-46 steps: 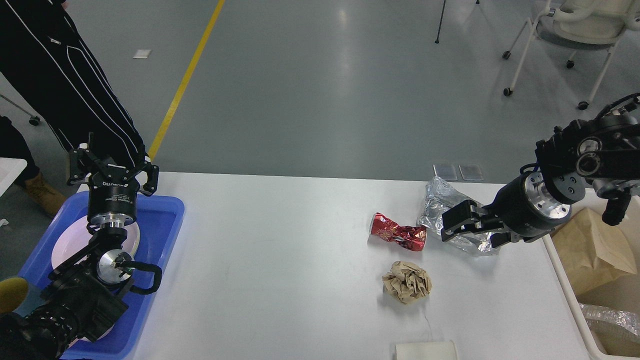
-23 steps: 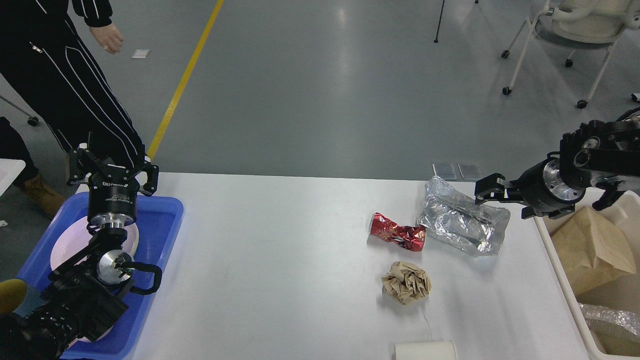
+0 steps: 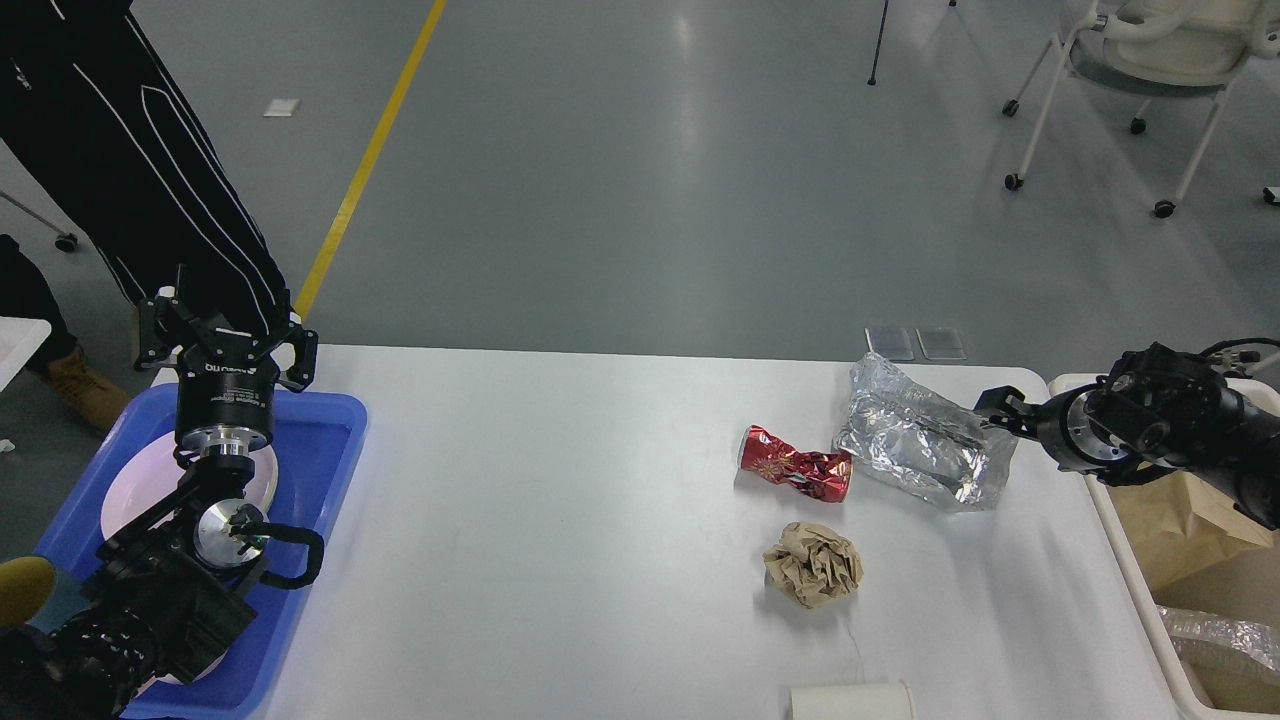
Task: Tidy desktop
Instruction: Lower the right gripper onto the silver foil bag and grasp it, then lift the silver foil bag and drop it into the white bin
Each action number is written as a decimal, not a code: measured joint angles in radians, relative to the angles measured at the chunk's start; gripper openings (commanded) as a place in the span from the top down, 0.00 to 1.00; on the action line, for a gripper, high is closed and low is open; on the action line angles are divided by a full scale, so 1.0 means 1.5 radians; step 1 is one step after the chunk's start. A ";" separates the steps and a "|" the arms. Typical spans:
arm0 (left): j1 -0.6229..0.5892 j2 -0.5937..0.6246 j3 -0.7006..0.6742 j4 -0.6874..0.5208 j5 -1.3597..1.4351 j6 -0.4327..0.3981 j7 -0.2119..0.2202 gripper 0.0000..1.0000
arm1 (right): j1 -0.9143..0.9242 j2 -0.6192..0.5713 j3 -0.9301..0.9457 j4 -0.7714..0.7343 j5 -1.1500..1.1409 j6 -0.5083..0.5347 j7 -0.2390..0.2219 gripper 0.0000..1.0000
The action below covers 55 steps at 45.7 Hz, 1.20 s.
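Silver foil bag (image 3: pixel 925 445) lies on the white bench (image 3: pixel 560 520) below my right hand (image 3: pixel 995 412), whose fingers I cannot tell apart, so a slippy grab may shove it into the red can (image 3: pixel 795 474) while my left hand (image 3: pixel 222 322) sits open.

The left gripper (image 3: pixel 226 322) body bears white lettering, too small to read.

Desktop (image 3: pixel 560 520) smooth matt white; foil bag (image 3: pixel 925 445) shiny, crinkled; paper ball (image 3: pixel 813 565) brown, rough; tray (image 3: pixel 335 440) glossy blue plastic.
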 measured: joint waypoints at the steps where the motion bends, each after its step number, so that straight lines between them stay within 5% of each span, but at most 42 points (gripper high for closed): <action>1: 0.000 0.000 0.000 0.000 0.000 0.000 0.000 0.03 | -0.005 0.008 0.000 -0.010 0.008 0.000 0.000 0.00; 20: 0.000 0.000 0.000 0.000 0.000 0.000 0.000 0.03 | -0.104 0.068 -0.009 -0.138 0.048 -0.017 0.001 0.04; 22: 0.000 0.000 0.000 0.000 0.000 0.000 0.000 0.03 | -0.110 0.069 -0.009 -0.139 0.048 -0.024 0.001 0.16; 28: 0.000 0.000 0.000 0.000 0.000 0.000 0.000 0.03 | -0.121 0.084 -0.009 -0.141 0.048 -0.037 0.001 0.95; 29: 0.000 0.000 0.000 0.000 0.000 0.000 0.000 0.03 | -0.122 0.087 -0.009 -0.141 0.048 -0.039 0.001 1.00; 43: 0.000 0.000 0.000 0.000 0.000 0.000 0.000 0.03 | -0.151 0.113 -0.009 -0.141 0.049 -0.158 0.000 1.00; 55: 0.000 0.000 0.000 0.000 0.000 0.000 0.000 0.03 | -0.150 0.128 -0.011 -0.140 0.049 -0.174 0.000 1.00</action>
